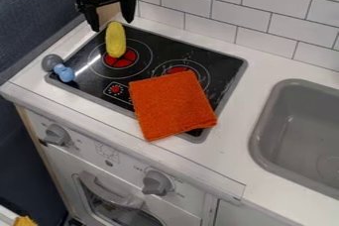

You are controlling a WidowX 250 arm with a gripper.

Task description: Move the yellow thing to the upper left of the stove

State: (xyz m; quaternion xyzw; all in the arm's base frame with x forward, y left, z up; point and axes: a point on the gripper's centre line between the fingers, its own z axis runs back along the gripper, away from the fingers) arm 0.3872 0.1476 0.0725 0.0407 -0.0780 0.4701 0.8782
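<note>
At the upper left of the stove (222, 69), the yellow thing (115, 40) lies below parted fingers (127, 12).
Its top nears the rim, its bottom meets a burner; an orange cloth (172, 103) overhangs the front edge.

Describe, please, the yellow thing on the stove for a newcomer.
Beside the gray sink is a black stovetop. Its upper-left burner, near the hand, bears a long yellow thing. It is slim and rounded, unlike the flat orange cloth.
</note>
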